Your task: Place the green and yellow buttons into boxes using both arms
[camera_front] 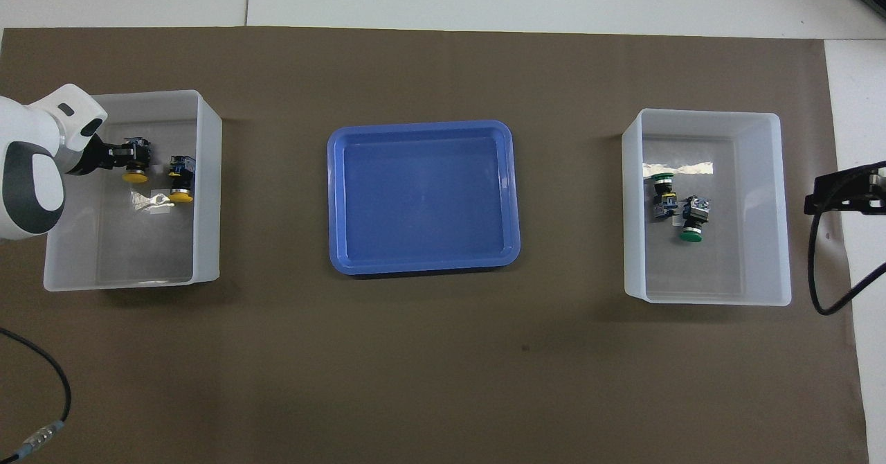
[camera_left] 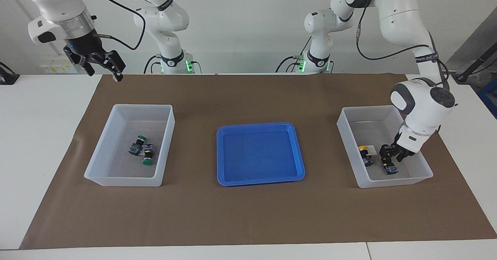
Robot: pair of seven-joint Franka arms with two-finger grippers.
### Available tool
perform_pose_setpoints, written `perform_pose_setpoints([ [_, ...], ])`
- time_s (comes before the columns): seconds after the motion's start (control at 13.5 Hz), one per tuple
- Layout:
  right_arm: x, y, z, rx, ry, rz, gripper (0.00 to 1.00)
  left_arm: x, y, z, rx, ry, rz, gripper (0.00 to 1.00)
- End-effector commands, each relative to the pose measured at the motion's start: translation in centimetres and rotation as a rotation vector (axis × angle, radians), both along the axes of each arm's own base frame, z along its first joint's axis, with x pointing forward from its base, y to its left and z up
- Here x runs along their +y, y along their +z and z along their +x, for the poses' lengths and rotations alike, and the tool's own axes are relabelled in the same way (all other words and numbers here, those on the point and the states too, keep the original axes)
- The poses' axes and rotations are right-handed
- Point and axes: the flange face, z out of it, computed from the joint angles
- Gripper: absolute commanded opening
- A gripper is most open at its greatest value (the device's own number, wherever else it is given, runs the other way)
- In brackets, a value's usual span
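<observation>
Left hand (camera_left: 393,156) lowered, fingers parted; right hand (camera_left: 101,65) raised, open (waiting).

Shows a brown mat (camera_front: 429,353) under a shallow blue tray (camera_front: 423,264) midway between two translucent boxes; holds two yellow-capped buttons in the box at the left arm's end (camera_front: 208,194), one (camera_front: 181,179) beside the other (camera_front: 134,167); places the left gripper (camera_front: 119,159) low over that second button; keeps two green-capped buttons (camera_front: 663,188) (camera_front: 692,220) touching in the other box (camera_front: 779,208); leaves the right gripper (camera_front: 841,192) off the mat's edge, past that box.
</observation>
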Motion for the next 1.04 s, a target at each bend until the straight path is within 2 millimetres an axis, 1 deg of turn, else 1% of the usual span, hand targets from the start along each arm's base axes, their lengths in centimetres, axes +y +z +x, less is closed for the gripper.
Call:
perform_pose_setpoints([
  [0.0,0.1,0.0,-0.6,0.002,0.008,0.012,1.00,0.4,3.8,2.0,0.042,-0.019,0.010,0.65],
  [0.07,0.1,-0.1,-0.6,0.003,0.008,0.012,1.00,0.0,5.5,2.7,0.081,-0.024,0.004,0.65],
  [0.22,0.1,0.0,-0.6,0.000,0.010,0.012,1.00,-0.3,9.2,3.5,0.125,-0.026,-0.003,0.65],
  [0.3,0.1,-0.1,-0.5,-0.003,0.011,0.011,1.00,-0.9,10.7,3.5,0.145,-0.033,-0.004,0.65],
  [0.37,0.2,0.0,-0.5,-0.010,0.011,0.011,1.00,-1.7,11.6,3.3,0.171,-0.042,-0.003,0.65],
  [0.44,0.7,0.0,-0.4,-0.012,0.024,0.013,1.00,-2.4,13.0,2.9,0.205,-0.053,0.012,0.65],
  [0.52,0.3,-0.1,-0.4,-0.012,0.019,0.013,1.00,-4.5,14.9,2.6,0.237,-0.076,0.030,0.65],
  [0.67,0.2,0.0,-0.4,-0.013,0.024,0.014,1.00,-7.2,16.8,1.8,0.287,-0.070,0.051,0.65],
  [0.74,0.2,-0.1,-0.4,-0.012,0.025,0.014,1.00,-8.9,18.6,1.0,0.279,-0.083,0.055,0.65],
  [0.89,0.2,0.1,-0.4,-0.011,0.042,0.015,1.00,-10.8,20.2,-0.2,0.297,-0.081,0.054,0.65],
  [0.96,0.4,0.5,-0.2,-0.017,0.063,0.014,1.00,-12.3,21.4,-0.8,0.285,-0.091,0.056,0.67],
])
